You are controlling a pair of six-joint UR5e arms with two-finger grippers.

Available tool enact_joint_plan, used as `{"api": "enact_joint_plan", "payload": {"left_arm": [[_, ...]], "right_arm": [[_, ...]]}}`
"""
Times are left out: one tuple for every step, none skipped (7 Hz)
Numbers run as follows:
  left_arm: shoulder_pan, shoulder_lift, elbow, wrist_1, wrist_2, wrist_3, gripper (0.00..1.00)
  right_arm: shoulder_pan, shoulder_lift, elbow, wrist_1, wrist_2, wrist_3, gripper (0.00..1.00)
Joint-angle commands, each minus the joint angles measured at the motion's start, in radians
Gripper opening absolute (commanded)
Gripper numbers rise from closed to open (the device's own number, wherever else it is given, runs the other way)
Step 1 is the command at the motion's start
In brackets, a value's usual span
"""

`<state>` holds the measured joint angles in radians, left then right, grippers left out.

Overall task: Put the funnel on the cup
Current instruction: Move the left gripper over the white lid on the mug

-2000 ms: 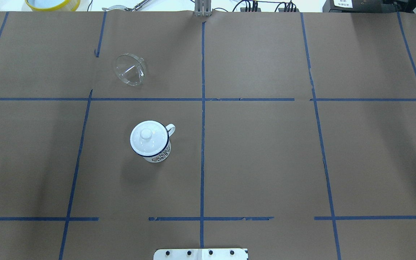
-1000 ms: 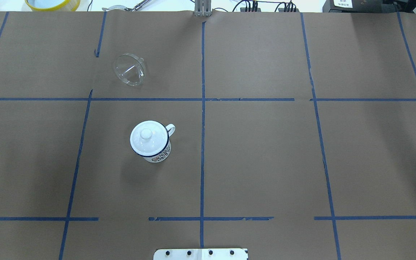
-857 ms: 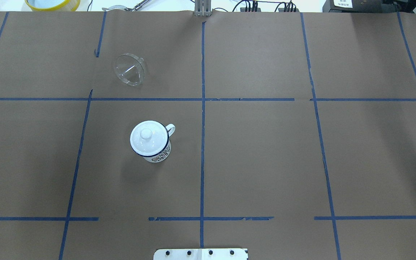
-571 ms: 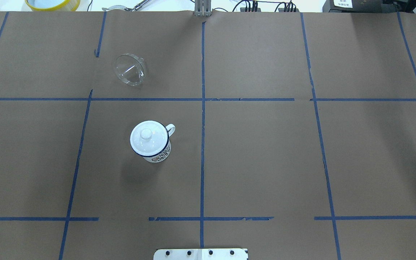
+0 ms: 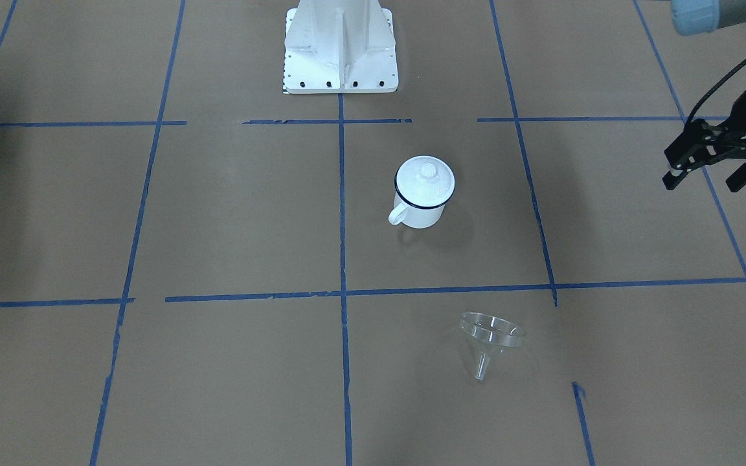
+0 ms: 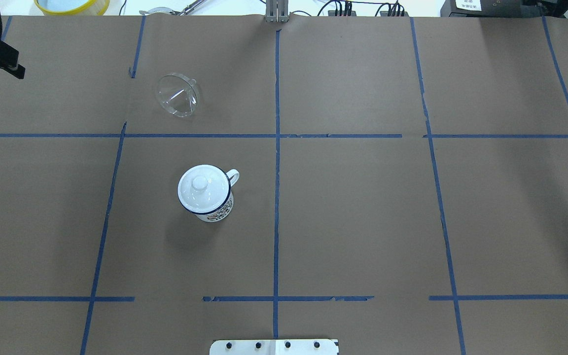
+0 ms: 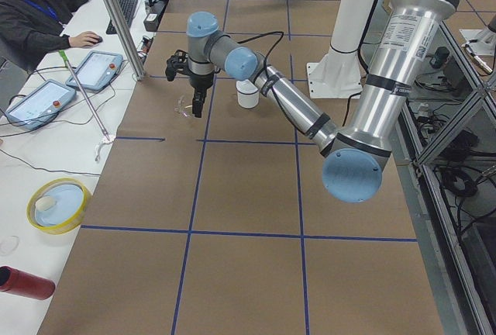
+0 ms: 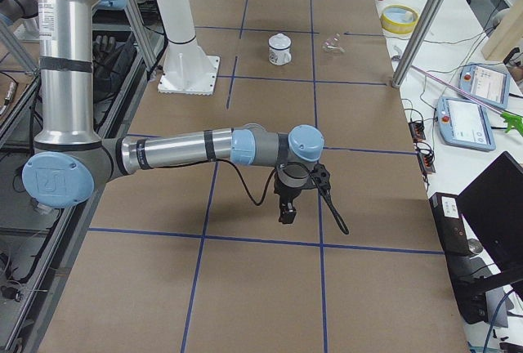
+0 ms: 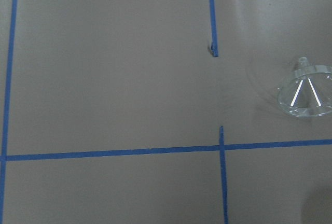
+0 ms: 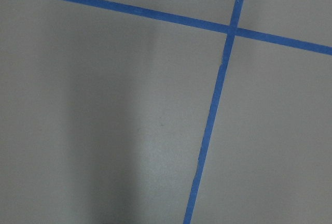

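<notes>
Left end effector: spread wide, gripping nothing, poised above the table toward its far left corner, well apart from both task things. Right end effector: spread wide too; hanging over the table, far from the work.

Outward from the left one, first the funnel: clear, tipped over on the table, resting on rim and spout, across a tape line from the cup. Then, past that line, the cup: upright, handle sticking out sideways, capped by a knobbed white lid.

Probable trouble from here:

Lid in place, hence no open mouth for the spout; a funnel set down now likely to perch on the knob and slide off. Best to lift the lid away first.

Thin, slick, see-through plastic on a slant: easy to misjudge, with an off-centre pinch on the rim apt to squirt or roll it away.

Spout sideways: unless turned downward before lowering, a likely catch on the cup's rim, or a tipped cup.
</notes>
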<state>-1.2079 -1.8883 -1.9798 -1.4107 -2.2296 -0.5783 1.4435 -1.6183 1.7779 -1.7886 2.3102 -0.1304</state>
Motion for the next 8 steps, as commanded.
{"api": "enact_joint_plan", "payload": {"left_arm": [[0.069,-0.035,-0.005,0.015,0.019,-0.023,1.00],[0.120,-0.076,0.005,0.035,0.045,-0.085,1.00],[0.201,-0.119,0.004,0.050,0.080,-0.206,1.00],[0.252,-0.161,0.004,0.068,0.081,-0.291,1.00],[0.327,-0.184,0.007,0.075,0.091,-0.381,1.00],[0.358,-0.207,0.007,0.079,0.106,-0.427,1.00],[0.413,-0.230,0.018,0.085,0.123,-0.489,1.00],[0.459,-0.259,0.039,0.085,0.148,-0.552,1.00]], "right_arm": [[0.000,0.000,0.000,0.000,0.000,0.000,1.00],[0.000,0.000,0.000,0.000,0.000,0.000,1.00],[0.000,0.000,0.000,0.000,0.000,0.000,1.00],[0.000,0.000,0.000,0.000,0.000,0.000,1.00],[0.000,0.000,0.000,0.000,0.000,0.000,1.00],[0.000,0.000,0.000,0.000,0.000,0.000,1.00],[0.000,0.000,0.000,0.000,0.000,0.000,1.00],[0.000,0.000,0.000,0.000,0.000,0.000,1.00]]}}
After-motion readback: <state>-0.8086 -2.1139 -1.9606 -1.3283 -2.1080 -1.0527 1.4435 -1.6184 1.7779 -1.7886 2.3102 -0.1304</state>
